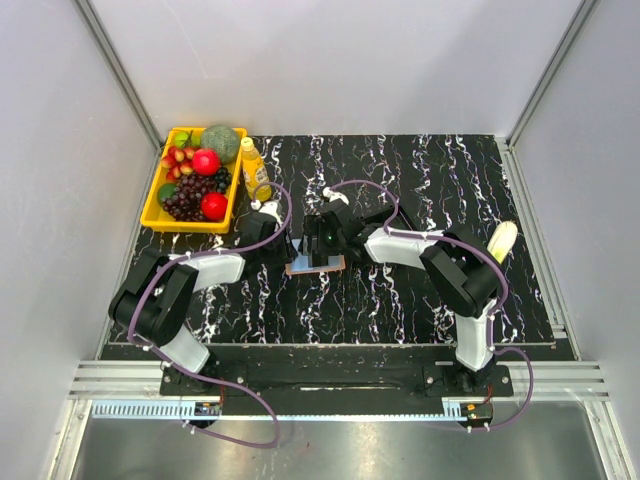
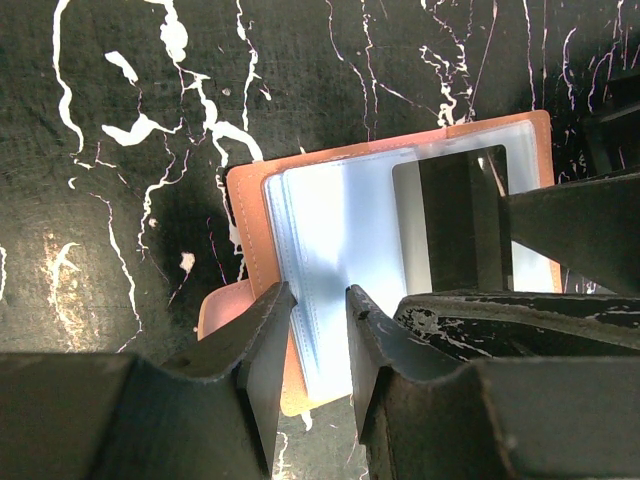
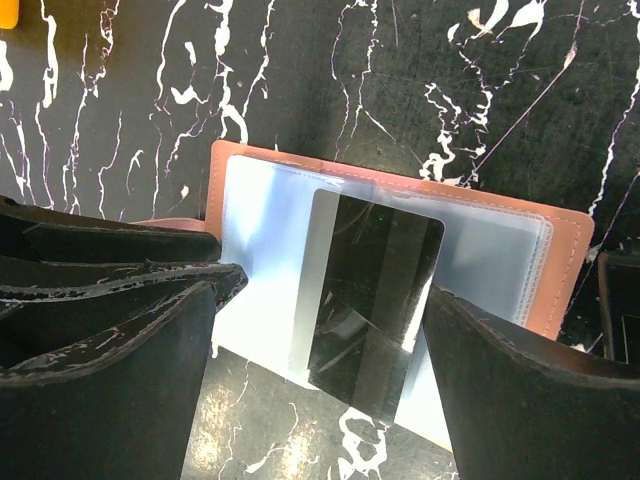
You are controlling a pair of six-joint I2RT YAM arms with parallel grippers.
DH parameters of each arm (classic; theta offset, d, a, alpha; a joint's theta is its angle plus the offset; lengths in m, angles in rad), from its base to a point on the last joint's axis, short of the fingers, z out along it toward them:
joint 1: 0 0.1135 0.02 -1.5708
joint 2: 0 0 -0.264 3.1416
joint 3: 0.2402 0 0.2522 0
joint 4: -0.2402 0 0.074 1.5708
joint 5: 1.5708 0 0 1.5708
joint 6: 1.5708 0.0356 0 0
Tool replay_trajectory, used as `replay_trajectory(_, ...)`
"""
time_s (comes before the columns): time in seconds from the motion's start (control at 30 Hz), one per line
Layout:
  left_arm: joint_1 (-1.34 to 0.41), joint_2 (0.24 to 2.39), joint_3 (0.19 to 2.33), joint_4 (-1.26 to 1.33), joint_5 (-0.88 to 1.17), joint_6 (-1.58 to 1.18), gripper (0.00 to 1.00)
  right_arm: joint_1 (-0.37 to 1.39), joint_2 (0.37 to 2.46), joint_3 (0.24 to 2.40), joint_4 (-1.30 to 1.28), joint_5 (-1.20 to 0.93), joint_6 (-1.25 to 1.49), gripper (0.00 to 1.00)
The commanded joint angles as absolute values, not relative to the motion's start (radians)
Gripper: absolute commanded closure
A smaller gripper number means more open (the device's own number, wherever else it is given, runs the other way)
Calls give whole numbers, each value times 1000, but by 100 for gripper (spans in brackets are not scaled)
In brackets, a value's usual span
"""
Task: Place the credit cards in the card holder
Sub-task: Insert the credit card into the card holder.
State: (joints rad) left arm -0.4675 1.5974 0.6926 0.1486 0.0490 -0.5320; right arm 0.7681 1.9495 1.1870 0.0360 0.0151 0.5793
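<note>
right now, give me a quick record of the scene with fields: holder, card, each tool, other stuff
holder: card holder lies open on the black marbled table, clear sleeves up
card: dark credit card lies on the sleeves, tilted, one end past the sleeve edge; whether it is inside a pocket cannot be told
left tool: partly open at the holder's sleeve edge
right tool: open, straddling the card
other: yellow tray of fruit, bottle, banana

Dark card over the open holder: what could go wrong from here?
1. The dark card lies skewed on the clear sleeves with its near end overhanging; pushing could jam or buckle it.
2. The left gripper is partly open over the card holder, not pinching it, so it may pivot.
3. The open right gripper hardly controls the card.
</note>
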Motion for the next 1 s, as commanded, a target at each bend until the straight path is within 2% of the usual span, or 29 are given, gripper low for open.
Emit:
replay_trajectory(0.0,-474,1582,657,106,107,-538,66,787,1990,1200,-41,3,580,11)
replay_trajectory(0.17,-472,1575,646,127,112,-546,67,804,2020,1216,-22,-58,601,11)
replay_trajectory(0.47,-472,1555,626,129,95,-557,66,807,1991,1197,-19,-12,609,9)
replay_trajectory(0.67,-469,1546,606,176,104,-594,65,808,1988,1167,28,-77,708,10)
replay_trajectory(0.83,-471,1522,539,276,106,-653,66,815,1964,1126,49,-8,791,11)
replay_trajectory(0.97,-469,1514,509,330,121,-686,65,816,1957,1101,113,-41,841,11)
